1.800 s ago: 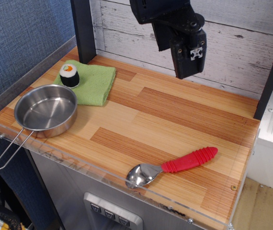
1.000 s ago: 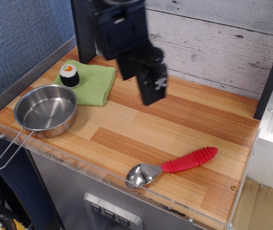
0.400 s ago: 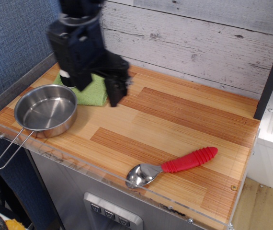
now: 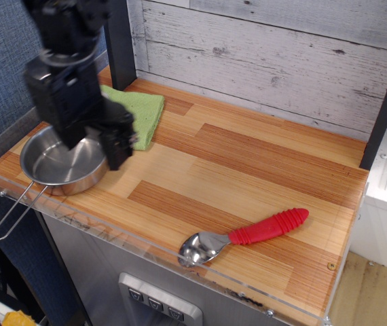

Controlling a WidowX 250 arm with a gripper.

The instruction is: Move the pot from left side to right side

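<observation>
The pot is a shiny shallow steel pan at the front left of the wooden table. Its wire-loop handle sticks out over the front left edge. My black gripper hangs over the pot's right rim, and its body covers the pot's back part. The gripper is blurred and seen from the side, so I cannot tell whether its jaws are open or shut. It holds nothing that I can see.
A green cloth lies at the back left, partly behind the arm. A metal spoon with a red ribbed handle lies near the front right edge. A black post stands at the back left, with a plank wall behind.
The gripper has swept from the back right, across the middle, down to the left, and now stands over the pot. The pot and the spoon have not moved.
</observation>
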